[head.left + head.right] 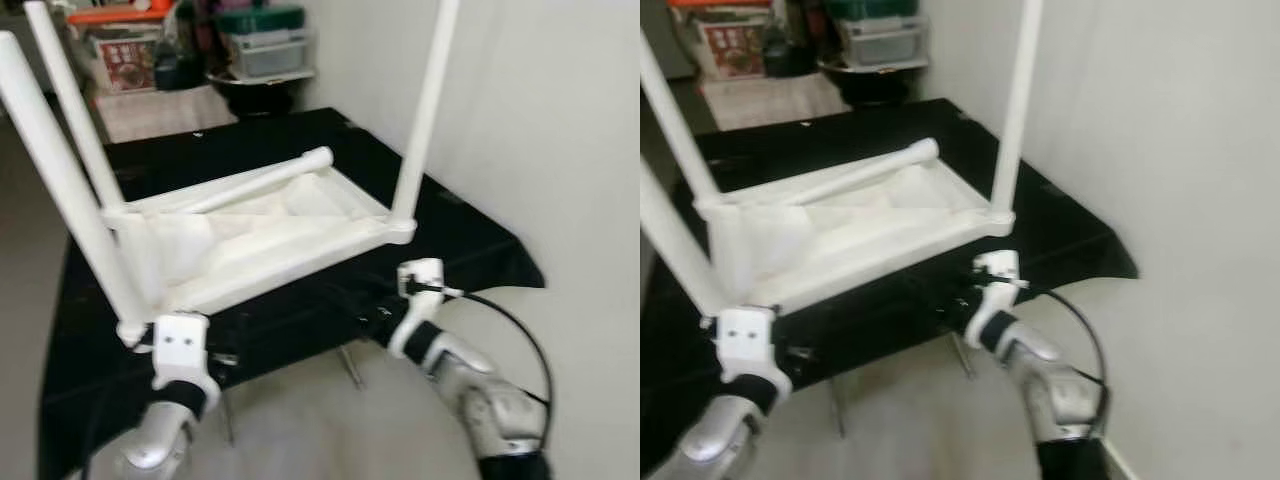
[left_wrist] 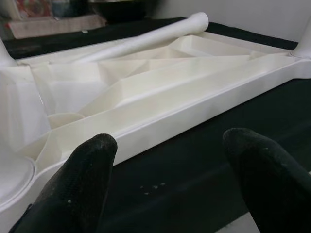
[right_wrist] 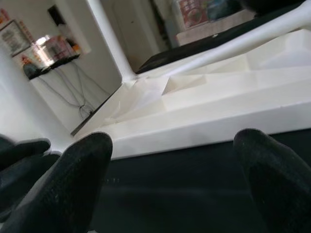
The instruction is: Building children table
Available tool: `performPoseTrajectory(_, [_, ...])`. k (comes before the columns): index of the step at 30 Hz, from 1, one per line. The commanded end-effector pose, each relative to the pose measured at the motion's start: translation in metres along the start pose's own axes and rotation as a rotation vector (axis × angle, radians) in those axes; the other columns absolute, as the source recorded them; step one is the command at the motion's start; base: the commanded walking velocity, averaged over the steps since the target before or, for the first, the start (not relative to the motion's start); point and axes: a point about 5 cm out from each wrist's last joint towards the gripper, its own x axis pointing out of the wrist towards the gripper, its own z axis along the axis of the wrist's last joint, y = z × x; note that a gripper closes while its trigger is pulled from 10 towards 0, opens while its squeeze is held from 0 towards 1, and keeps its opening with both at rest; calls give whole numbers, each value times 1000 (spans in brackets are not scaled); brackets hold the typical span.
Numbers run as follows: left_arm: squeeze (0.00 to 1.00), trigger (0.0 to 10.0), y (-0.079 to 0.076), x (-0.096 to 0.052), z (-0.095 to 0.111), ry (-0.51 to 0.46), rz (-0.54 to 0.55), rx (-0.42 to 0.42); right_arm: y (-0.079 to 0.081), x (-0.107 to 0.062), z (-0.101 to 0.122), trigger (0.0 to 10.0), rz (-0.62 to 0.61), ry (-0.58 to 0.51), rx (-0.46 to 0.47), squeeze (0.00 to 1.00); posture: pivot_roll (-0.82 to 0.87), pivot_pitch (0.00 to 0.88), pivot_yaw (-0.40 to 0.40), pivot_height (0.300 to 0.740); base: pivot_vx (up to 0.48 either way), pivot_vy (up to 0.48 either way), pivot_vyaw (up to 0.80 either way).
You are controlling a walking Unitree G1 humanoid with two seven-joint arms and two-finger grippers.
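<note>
A white tabletop [image 1: 270, 235] lies upside down on a black cloth [image 1: 470, 235] over a low stand beside a pale wall [image 1: 560, 130]. Three legs stand upright in its corners: two at the robot's left, one near [image 1: 60, 170] and one behind it [image 1: 75, 105], and one at the near right corner [image 1: 425, 110]. A fourth leg [image 1: 265, 180] lies loose, slanting across the ribbed underside, its round end toward the far right corner. The left gripper [image 2: 170, 165] hovers at the near left corner, just in front of the tabletop's long edge, its two black fingers [image 2: 77, 189] spread apart with nothing between them. The right gripper [image 3: 175, 170] is at the near right corner, below the base of the upright leg there, its two fingers [image 3: 68, 179] likewise spread wide and empty, facing the same long edge. A black cable [image 1: 520, 330] loops along the right arm. Behind the stand, on the floor, there are stacked boxes [image 1: 260, 40], a dark bowl [image 1: 250, 90] and a pale mat [image 1: 160, 110], all blurred.
</note>
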Motion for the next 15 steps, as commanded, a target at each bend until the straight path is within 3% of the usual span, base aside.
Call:
performPoseTrajectory(1, [0,10000,-3,0,-1,5,-11,-9,-4,-4,2,10000,-18,1,-32,0,-109,22,-9,740,0,-322,0])
performPoseTrajectory(5, [0,10000,-3,0,-1,6,-9,-9,-3,-3,2,10000,-10,8,-54,0,-109,22,-9,740,0,-316,0])
performPoseTrajectory(9, [0,10000,-2,0,0,-3,3,-23,-1,-3,3,10000,3,4,-97,0,-110,22,-7,740,0,0,0])
performPoseTrajectory(10, [0,10000,-1,0,-1,0,5,-22,3,-4,1,10000,45,28,-154,0,-110,22,-7,740,0,0,794])
performPoseTrajectory(15, [0,10000,-1,0,-1,4,7,-11,9,-2,0,10000,86,43,-202,0,-106,22,-6,740,0,0,794])
